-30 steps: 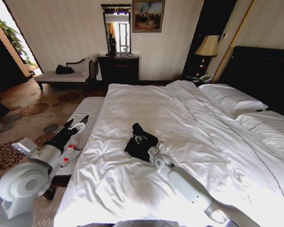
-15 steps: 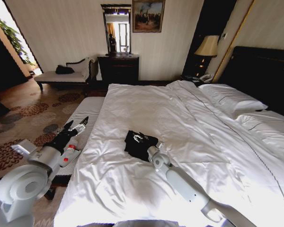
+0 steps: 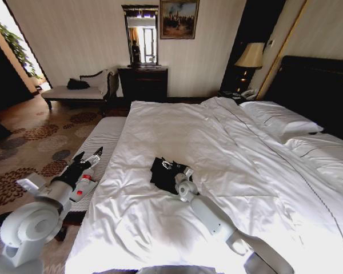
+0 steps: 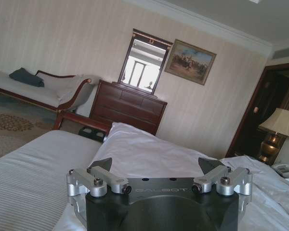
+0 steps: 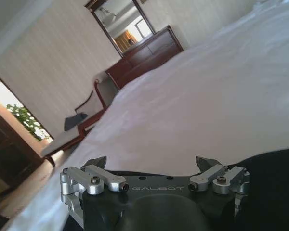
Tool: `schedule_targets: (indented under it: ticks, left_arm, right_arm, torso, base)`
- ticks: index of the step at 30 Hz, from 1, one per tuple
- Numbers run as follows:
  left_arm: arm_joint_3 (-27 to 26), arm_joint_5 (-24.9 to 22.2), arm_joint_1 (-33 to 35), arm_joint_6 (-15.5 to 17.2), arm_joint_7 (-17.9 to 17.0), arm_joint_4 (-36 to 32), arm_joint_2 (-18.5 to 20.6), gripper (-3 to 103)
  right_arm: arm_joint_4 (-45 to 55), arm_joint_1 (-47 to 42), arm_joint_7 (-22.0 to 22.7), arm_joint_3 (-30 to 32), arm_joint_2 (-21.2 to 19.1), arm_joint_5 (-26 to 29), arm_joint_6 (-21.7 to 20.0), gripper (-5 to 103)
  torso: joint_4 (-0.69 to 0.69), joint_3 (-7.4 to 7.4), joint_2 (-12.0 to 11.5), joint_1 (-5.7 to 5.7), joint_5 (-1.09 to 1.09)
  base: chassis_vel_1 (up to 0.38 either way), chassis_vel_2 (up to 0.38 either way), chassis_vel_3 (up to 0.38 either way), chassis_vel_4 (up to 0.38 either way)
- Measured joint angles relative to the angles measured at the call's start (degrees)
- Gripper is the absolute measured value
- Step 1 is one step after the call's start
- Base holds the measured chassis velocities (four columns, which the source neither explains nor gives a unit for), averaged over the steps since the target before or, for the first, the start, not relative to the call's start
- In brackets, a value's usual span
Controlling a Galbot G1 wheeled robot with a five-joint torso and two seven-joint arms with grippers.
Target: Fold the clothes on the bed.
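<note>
A: Report surroundings and obstructions.

B: The bed (image 3: 228,148) carries a rumpled white duvet, with white pillows (image 3: 280,119) at the dark headboard (image 3: 320,85). A striped bench (image 3: 100,142) stands just beside the bed's foot-side edge. Against the far wall: a dark dresser (image 3: 143,83) under a mirror (image 3: 142,35), a framed painting (image 3: 179,18), a chaise (image 3: 80,90) bearing a dark cushion, and a lamp (image 3: 251,56) near the headboard. The right arm lies across the duvet and hides the near edge of the T-shirt (image 3: 163,172).

A: Location and orientation of the T-shirt?

B: It rests bunched on the duvet, toward the bench-side half of the bed, well apart from the pillows. The heap is compact; a long axis and facing direction cannot be told. No lettering is legible.

A: Gripper states?

B: The right gripper (image 3: 174,169) sits at the T-shirt, jaws spread wide in its wrist view (image 5: 151,166), black fabric beside one fingertip, nothing clamped. The left gripper (image 3: 87,156) hovers above the bench, jaws wide (image 4: 154,166), holding nothing.
</note>
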Motion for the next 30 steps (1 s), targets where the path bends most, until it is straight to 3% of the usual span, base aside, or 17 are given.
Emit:
schedule_targets:
  ticks: [5, 11, 12, 16, 19, 24, 25, 28, 30]
  left_arm:
    - [-4.03, -1.07, 1.79, -0.01, -0.03, -0.91, 0.36, 100]
    - [-7.31, -1.48, 3.36, -0.36, 0.01, -1.08, 0.62, 100]
    - [-8.81, -1.48, 4.11, -0.83, 0.03, -0.82, 0.71, 100]
    - [-10.15, -1.47, 4.92, -1.38, -0.10, -0.51, 0.69, 100]
    - [-10.16, -1.48, 5.34, -1.69, -0.70, -0.73, 0.57, 100]
    - [-8.35, -1.16, 5.22, -2.43, -1.61, -1.28, 0.53, 100]
    - [-8.35, -1.16, 5.22, -2.43, -1.61, -1.28, 0.53, 100]
    - [-7.04, 2.03, 5.68, -3.57, -0.73, -1.24, 0.51, 100]
    - [-6.74, 3.60, 6.00, -4.42, 0.35, -0.94, 0.49, 100]
  right_arm:
    - [1.29, -2.80, -2.78, -2.68, 2.69, -3.36, 0.74, 100]
    - [6.58, -6.52, -7.01, -5.63, 2.32, -4.91, 2.48, 100]
    - [12.27, -9.37, -10.10, -7.38, 0.09, -4.77, 3.30, 100]
    - [20.31, -12.90, -12.55, -7.36, -4.60, -4.18, 4.61, 100]
    - [26.04, -16.05, -13.10, -2.30, -11.35, -4.43, 5.41, 100]
    - [31.72, -20.39, -9.13, 7.34, -19.40, -4.87, 5.86, 100]
    - [31.72, -20.39, -9.13, 7.34, -19.40, -4.87, 5.86, 100]
    - [37.14, -26.61, 0.26, 17.44, -22.29, -10.24, 0.92, 100]
    - [38.42, -28.82, 1.86, 20.41, -22.60, -10.92, -0.20, 100]
  torso:
    - [0.00, 0.00, 0.00, 0.00, 0.01]
    - [0.02, -0.01, 0.00, 0.00, 0.02]
    - [0.04, -0.01, 0.00, 0.00, 0.03]
    - [0.01, -0.01, 0.01, -0.01, 0.03]
    - [0.00, -0.01, 0.01, -0.01, 0.03]
    - [-0.02, -0.01, 0.01, 0.00, 0.04]
    - [-0.02, -0.01, 0.01, 0.00, 0.04]
    - [0.02, -0.01, 0.01, -0.01, 0.04]
    - [0.02, -0.01, 0.01, -0.01, 0.04]
  base:
    - [0.000, 0.000, 0.000, 0.000]
    - [0.000, 0.000, 0.000, 0.000]
    - [0.000, 0.000, 0.000, 0.000]
    - [0.000, 0.000, 0.000, 0.000]
    - [0.000, 0.000, 0.000, 0.000]
    - [0.000, 0.000, 0.000, 0.000]
    - [0.000, 0.000, 0.000, 0.000]
    - [0.000, 0.000, 0.000, 0.000]
    - [0.000, 0.000, 0.000, 0.000]
